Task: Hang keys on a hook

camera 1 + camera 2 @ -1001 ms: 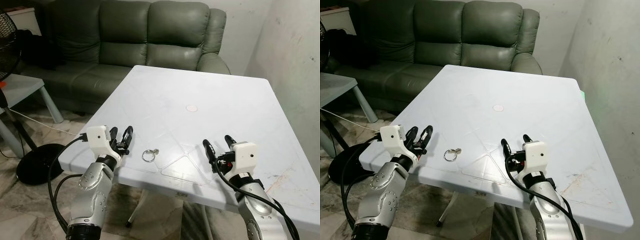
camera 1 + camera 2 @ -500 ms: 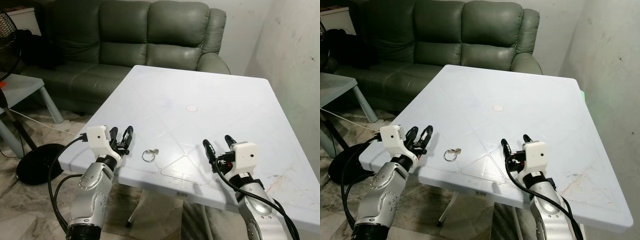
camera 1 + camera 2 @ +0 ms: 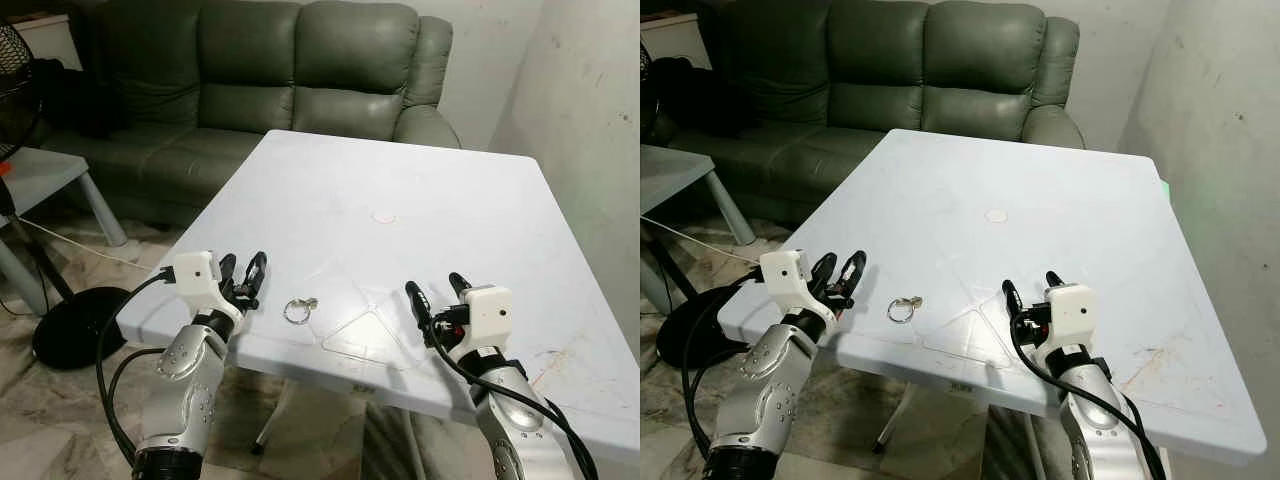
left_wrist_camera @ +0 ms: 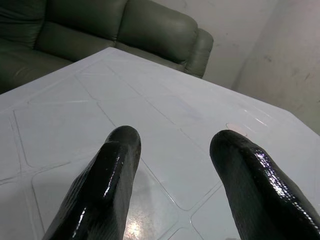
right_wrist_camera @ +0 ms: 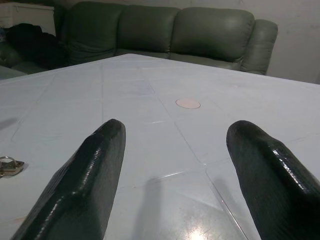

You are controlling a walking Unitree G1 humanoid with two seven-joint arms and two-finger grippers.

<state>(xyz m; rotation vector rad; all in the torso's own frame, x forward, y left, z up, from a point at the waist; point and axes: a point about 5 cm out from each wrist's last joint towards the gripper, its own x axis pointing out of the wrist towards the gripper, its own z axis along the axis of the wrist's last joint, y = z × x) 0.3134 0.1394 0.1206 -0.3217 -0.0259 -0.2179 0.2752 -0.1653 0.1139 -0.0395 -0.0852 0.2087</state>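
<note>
Behind everything sits a big dark green leather sofa (image 3: 300, 70) with puffy cushions, next to a pale scuffed wall (image 3: 590, 110). In front of it stands the white plastic square worktop (image 3: 450, 190), smooth and a bit shiny, with thin raised lines that make triangle shapes on its top. A small round pinkish cap (image 3: 384, 216) sits in the middle of it, far ahead of both tools.

The small silver metal key ring (image 3: 298, 310) lies flat on the worktop near the front edge. It is a thin round loop with a little lumpy metal bit at one end. That bit points toward the right tool and slightly away from the robot, so the ring's long way runs about side to side. It lies just beside the left tool (image 3: 246, 276), on that tool's inner side, and well apart from the right tool (image 3: 436, 292). From the right wrist view the key ring (image 5: 10, 166) is low and off to the side.

Both tools hover over the front edge of the worktop, with their two long black shiny fingers (image 4: 100, 185) spread apart and holding nothing. Neither one touches the key ring.

A black round fan base (image 3: 75, 325) rests on the tiled floor (image 3: 60, 420) past the left tool, with a grey side table (image 3: 40, 175) beyond it.
</note>
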